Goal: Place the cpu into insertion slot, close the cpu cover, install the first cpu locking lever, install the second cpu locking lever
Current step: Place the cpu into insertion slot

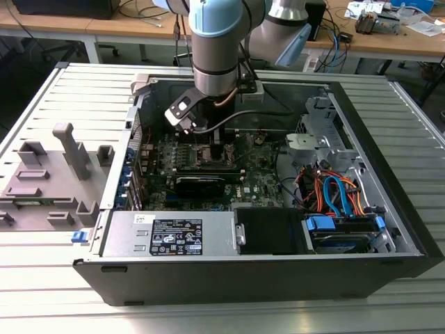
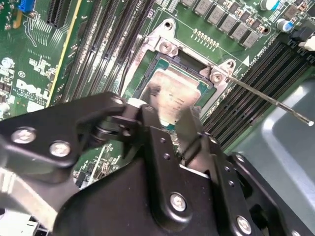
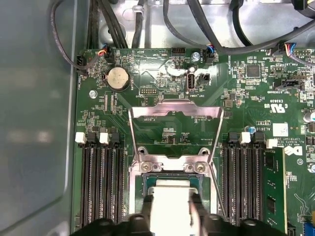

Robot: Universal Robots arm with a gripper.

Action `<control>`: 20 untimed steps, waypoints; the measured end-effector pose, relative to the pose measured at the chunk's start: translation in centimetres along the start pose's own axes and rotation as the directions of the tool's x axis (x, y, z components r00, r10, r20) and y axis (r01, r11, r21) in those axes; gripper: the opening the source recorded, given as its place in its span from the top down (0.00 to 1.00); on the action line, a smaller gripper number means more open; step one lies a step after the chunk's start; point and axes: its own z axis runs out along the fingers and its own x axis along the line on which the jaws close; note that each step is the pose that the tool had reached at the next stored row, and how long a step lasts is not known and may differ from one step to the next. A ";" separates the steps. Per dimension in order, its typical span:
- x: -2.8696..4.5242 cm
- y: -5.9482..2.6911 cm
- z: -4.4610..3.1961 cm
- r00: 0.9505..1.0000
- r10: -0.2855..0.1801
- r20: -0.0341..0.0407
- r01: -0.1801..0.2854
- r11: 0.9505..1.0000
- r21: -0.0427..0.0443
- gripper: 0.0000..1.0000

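Note:
In both wrist views the silvery cpu (image 2: 172, 96) (image 3: 170, 201) sits level in the insertion slot (image 2: 184, 61) (image 3: 147, 179), a green edge showing around it. My gripper (image 2: 170, 115) (image 3: 171, 206) is right over it, with its black fingers closing but not gripping its sides. The cpu cover (image 3: 174, 109) stands raised on its hinge behind the slot. A thin locking lever (image 2: 275, 101) (image 3: 217, 189) sticks out unlatched beside the slot. In the exterior view my gripper (image 1: 207, 142) reaches down into the open computer case over the motherboard (image 1: 257, 181).
Long black memory slots (image 3: 101, 187) (image 3: 243, 182) flank the socket on both sides. Black cables (image 3: 147, 19) run along the board's edge, and the case wall (image 3: 34, 113) is close by. A power supply (image 1: 170, 233), drive cage (image 1: 348, 233) and grey fixture (image 1: 49, 181) show in the exterior view.

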 end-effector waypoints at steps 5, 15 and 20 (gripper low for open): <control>0.20 0.19 -0.20 1.000 0.000 0.005 0.000 1.000 0.002 0.84; 0.25 0.34 -1.70 1.000 0.000 0.009 0.000 1.000 0.010 0.89; 0.25 0.52 -1.70 0.998 -0.003 0.067 -0.002 0.998 0.066 0.89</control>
